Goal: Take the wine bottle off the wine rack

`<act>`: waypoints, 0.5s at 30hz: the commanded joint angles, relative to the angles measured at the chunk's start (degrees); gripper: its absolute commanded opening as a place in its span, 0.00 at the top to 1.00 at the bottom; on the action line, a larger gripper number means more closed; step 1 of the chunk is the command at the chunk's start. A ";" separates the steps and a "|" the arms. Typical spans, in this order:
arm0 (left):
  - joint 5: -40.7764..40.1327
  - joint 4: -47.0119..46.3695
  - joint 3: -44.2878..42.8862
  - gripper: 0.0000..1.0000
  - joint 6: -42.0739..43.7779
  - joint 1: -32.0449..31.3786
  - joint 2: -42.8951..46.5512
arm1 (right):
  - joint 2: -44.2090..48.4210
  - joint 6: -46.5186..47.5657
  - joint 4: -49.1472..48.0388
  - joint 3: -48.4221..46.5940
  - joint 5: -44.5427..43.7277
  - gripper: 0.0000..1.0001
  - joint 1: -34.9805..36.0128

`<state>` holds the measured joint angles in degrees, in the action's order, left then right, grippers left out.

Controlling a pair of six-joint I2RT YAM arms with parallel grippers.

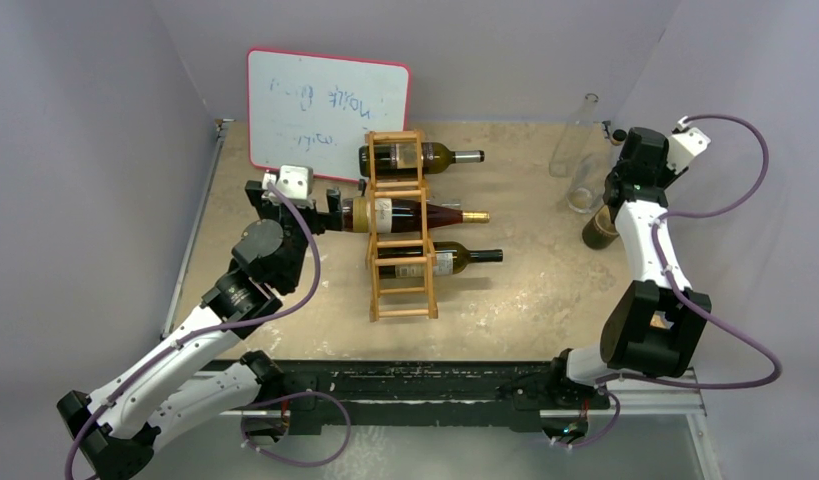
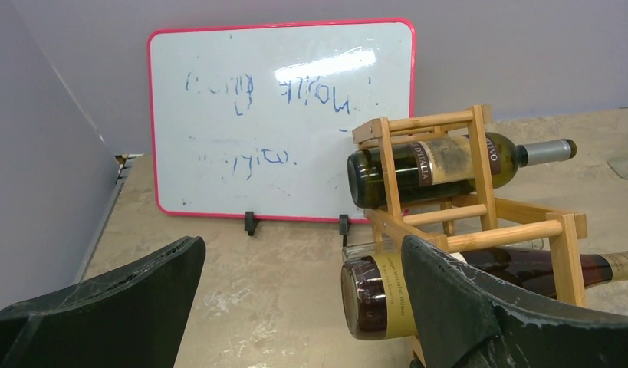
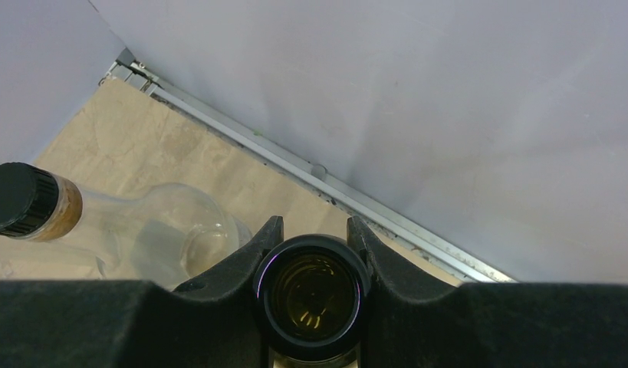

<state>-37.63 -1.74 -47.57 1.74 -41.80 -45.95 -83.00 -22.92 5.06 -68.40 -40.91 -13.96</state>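
The tan wooden wine rack [image 1: 400, 262] lies mid-table with three wine bottles across it: a far one [image 1: 425, 157], a middle one [image 1: 410, 214] and a near one [image 1: 450, 259]. My left gripper [image 1: 332, 215] is open at the base end of the middle bottle. In the left wrist view [image 2: 303, 253] that bottle's base [image 2: 372, 299] sits between the fingers, close to the right finger [image 2: 479, 307], with the rack [image 2: 479, 222] behind. My right gripper [image 1: 615, 200] is at the right wall, shut on the mouth of an upright dark bottle [image 1: 598, 230], seen from above in the right wrist view [image 3: 312, 295].
A red-edged whiteboard [image 1: 325, 110] stands behind the rack, close to my left gripper. Two clear glass bottles [image 1: 575, 135] [image 1: 585, 188] stand next to the dark bottle; one with a black cap shows in the right wrist view [image 3: 142, 230]. Walls enclose the table.
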 commanded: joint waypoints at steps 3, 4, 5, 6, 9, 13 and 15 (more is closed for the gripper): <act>-0.75 -2.61 0.11 0.00 0.79 0.29 0.60 | -0.43 -0.77 -4.06 -2.79 0.26 0.78 -0.37; -0.90 -2.64 0.25 0.00 0.85 0.23 0.77 | -0.56 -0.89 -3.68 -3.01 0.40 0.74 -0.33; -0.99 -2.71 0.33 0.00 0.85 0.23 0.86 | -0.58 -1.01 -3.33 -3.15 0.62 0.72 -0.37; -1.08 -2.70 0.37 0.00 0.84 0.23 0.93 | -0.46 -1.20 -2.94 -3.29 0.76 0.67 -0.37; -1.22 -2.95 0.63 0.00 0.94 0.17 1.04 | 0.50 -1.24 -1.91 -3.49 1.61 0.50 -0.37; -1.16 -2.97 0.73 0.00 0.73 0.14 0.92 | 3.26 -0.29 -0.98 -3.53 3.13 0.32 -0.37; -0.97 -2.82 0.85 0.00 0.66 0.16 0.93 | 5.15 0.35 -0.33 -3.38 3.70 0.26 -0.37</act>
<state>-38.02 -2.11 -46.96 1.76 -41.76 -45.71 -82.87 -23.38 4.58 -69.21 -38.30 -13.96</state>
